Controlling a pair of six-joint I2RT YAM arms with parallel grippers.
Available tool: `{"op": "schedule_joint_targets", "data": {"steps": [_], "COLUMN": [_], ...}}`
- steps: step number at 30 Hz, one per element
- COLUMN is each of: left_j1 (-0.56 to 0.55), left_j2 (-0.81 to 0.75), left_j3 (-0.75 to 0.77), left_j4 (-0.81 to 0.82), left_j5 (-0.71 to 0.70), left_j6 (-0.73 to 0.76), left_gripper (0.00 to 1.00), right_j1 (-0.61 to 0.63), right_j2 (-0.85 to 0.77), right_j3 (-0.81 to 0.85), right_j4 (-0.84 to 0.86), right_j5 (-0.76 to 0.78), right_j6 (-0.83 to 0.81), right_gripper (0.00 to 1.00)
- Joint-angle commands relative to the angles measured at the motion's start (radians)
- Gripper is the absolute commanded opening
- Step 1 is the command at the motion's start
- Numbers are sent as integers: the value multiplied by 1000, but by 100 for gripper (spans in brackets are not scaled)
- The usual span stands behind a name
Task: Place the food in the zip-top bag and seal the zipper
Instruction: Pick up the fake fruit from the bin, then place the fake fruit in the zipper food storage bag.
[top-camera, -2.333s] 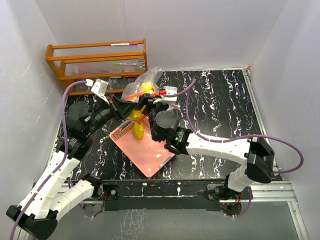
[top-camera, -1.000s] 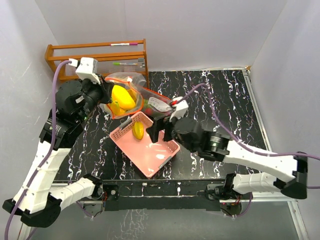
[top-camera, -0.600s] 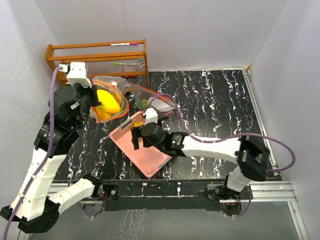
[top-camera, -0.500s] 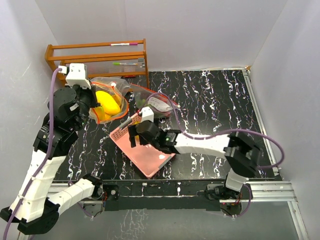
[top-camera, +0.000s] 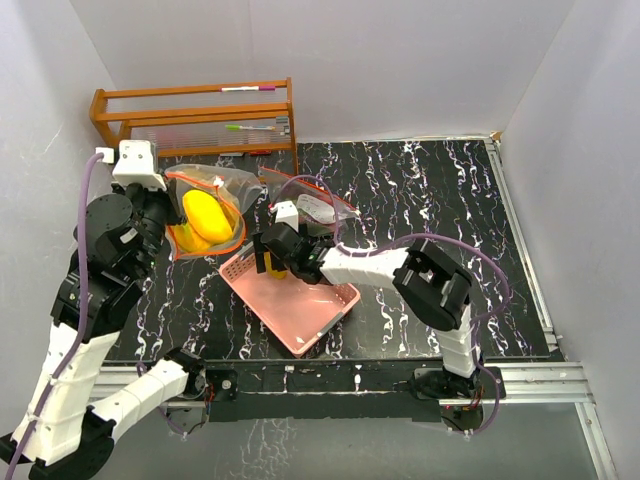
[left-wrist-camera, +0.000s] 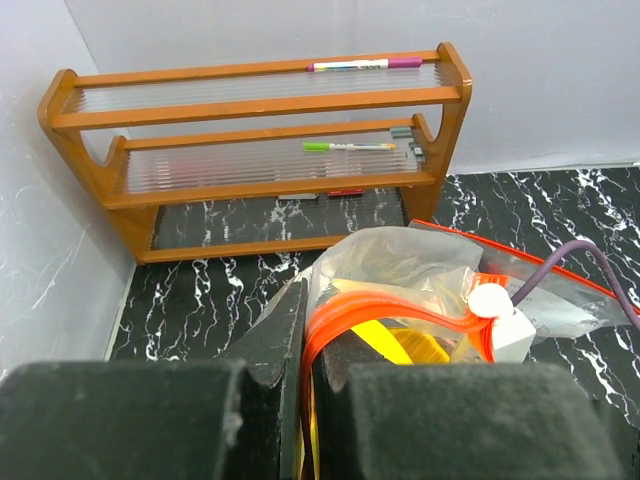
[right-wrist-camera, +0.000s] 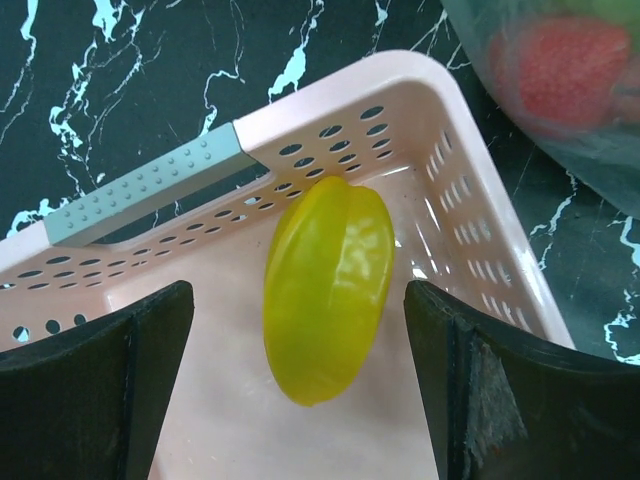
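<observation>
The clear zip-top bag (top-camera: 225, 190) with an orange zipper rim hangs from my left gripper (top-camera: 168, 215). In the left wrist view my left gripper (left-wrist-camera: 305, 335) is shut on the orange zipper rim (left-wrist-camera: 380, 315), near the white slider (left-wrist-camera: 487, 300). Yellow food (top-camera: 205, 215) shows inside the bag. A red strawberry-like piece (right-wrist-camera: 560, 60) shows through a second clear bag beside the basket. My right gripper (top-camera: 265, 260) is open inside the pink basket (top-camera: 300, 305). Its fingers (right-wrist-camera: 110, 380) straddle a yellow-green fruit (right-wrist-camera: 328, 285) lying on the basket floor, without touching it.
A wooden two-shelf rack (top-camera: 195, 120) with pens stands at the back left, also in the left wrist view (left-wrist-camera: 250, 140). The basket has a grey handle (right-wrist-camera: 150, 185) on its far rim. White walls close in on the left and back of the black marbled table (top-camera: 440, 220).
My left arm has pulled the bag's mouth leftward and back. My right gripper has left the bag and come down open into the basket's far corner around the yellow-green fruit.
</observation>
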Motion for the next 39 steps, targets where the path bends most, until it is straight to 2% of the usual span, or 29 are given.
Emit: {"op": "schedule_joint_targets", "data": {"steps": [1, 8, 14, 18, 22, 28, 34, 39], "left_j1": [-4, -9, -11, -12, -11, -12, -12, -12], "left_j2": [-15, -20, -19, -6, 8, 23, 23, 27], "left_j3": [-18, -26, -28, -11, 31, 27, -67, -234], "left_j4": [30, 32, 29, 24, 12, -5, 36, 148], "left_j5": [-8, -5, -1, 12, 82, 279, 486, 647], "left_j6": [14, 19, 19, 12, -21, -142, -303, -439], "left_gripper": [0, 0, 0, 0, 0, 0, 0, 0], "right_j1": [-2, -1, -2, -2, 16, 62, 68, 67], "right_j2": [18, 55, 18, -69, -258, -621, -1011, -1222], "right_j3": [46, 28, -12, -60, -172, -325, -446, -411], "right_j4": [38, 33, 38, 6, -1, -71, -124, -187], "right_j5": [3, -12, -3, 9, -6, 27, 54, -22], "right_j6": [-12, -9, -27, -41, -37, -22, -38, -113], "right_gripper": [87, 66, 32, 19, 17, 17, 17, 16]}}
